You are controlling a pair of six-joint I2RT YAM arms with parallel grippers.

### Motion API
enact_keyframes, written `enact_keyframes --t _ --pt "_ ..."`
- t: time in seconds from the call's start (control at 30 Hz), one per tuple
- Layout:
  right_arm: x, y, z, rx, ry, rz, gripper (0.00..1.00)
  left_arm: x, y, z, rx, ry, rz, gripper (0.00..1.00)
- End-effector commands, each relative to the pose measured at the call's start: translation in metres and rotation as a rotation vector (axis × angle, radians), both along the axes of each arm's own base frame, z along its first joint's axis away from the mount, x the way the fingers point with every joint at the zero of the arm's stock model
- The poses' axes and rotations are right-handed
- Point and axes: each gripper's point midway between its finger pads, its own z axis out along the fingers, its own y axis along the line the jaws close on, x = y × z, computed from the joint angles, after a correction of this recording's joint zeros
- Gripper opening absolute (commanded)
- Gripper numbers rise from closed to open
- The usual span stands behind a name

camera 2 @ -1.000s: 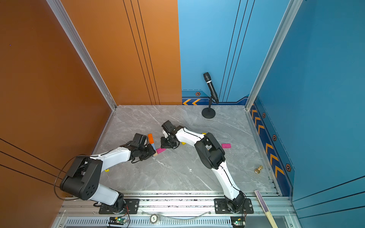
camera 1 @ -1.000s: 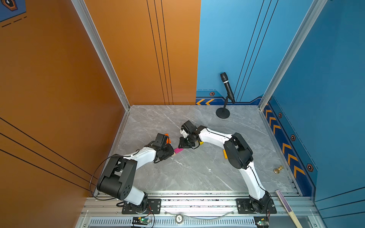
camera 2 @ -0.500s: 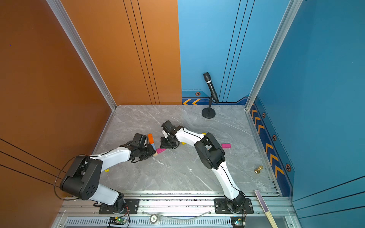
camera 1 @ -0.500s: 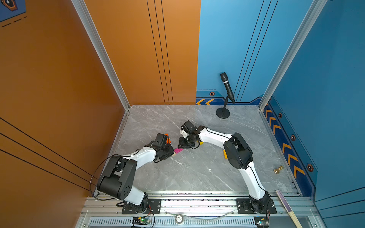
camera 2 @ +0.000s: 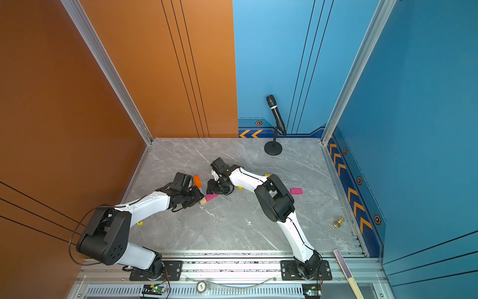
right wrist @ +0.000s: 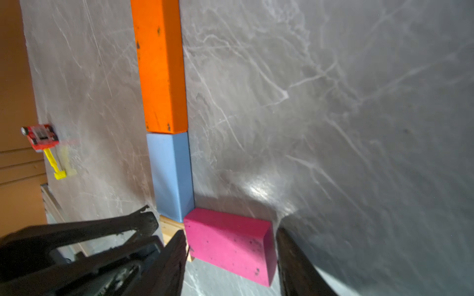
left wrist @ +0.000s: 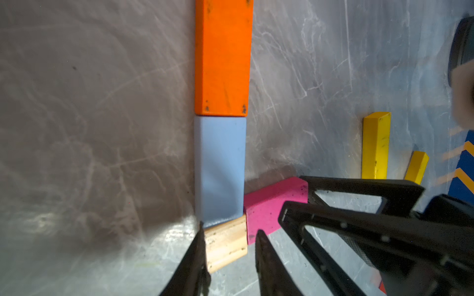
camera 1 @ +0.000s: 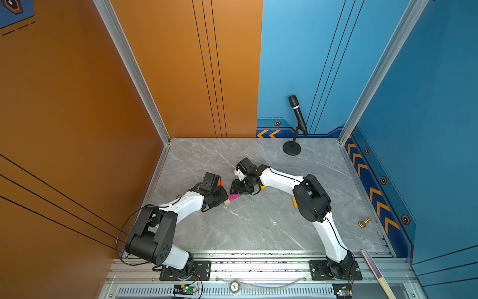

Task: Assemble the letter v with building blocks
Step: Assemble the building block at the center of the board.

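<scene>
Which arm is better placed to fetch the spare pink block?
Likely right. The spare pink block lies beside the right arm, whose jaws stand open around the placed pink block. The left arm is farther off, jaws around the plain wood block.

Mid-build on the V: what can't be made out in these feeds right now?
- Grip, wrist views: whether left gripper clamps wood block or right gripper pink block; fingers flank them, contact unclear.
- Orange block: far end cut off by both wrist views' edges.
- Blue block: in top views mostly hidden by left arm.
- Amber block: in a top view, partly under right arm.
</scene>
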Motion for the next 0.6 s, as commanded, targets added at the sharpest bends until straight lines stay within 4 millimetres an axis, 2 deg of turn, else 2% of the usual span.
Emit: enact_keyframes --t 0.0,0.23,0.37,0.57 --pt "-0.004 -0.020 -0.024 -0.094 0.037 -0.026 0.68 -0.002 0.005 0.009 0.045 -0.001 -0.005 0.34" --pt "-0.003 -0.021 -0.020 -0.094 0.028 -0.028 0.80 -0.007 0.013 0.015 0.080 -0.001 -0.001 0.33" --pt "-0.003 -0.030 -0.015 -0.103 0.015 -0.046 0.81 -0.012 0.017 0.020 0.093 -0.005 0.007 0.27" --pt "-0.004 -0.051 0.004 -0.107 -0.028 -0.091 0.79 -0.017 0.029 0.031 0.117 -0.025 0.026 0.20"
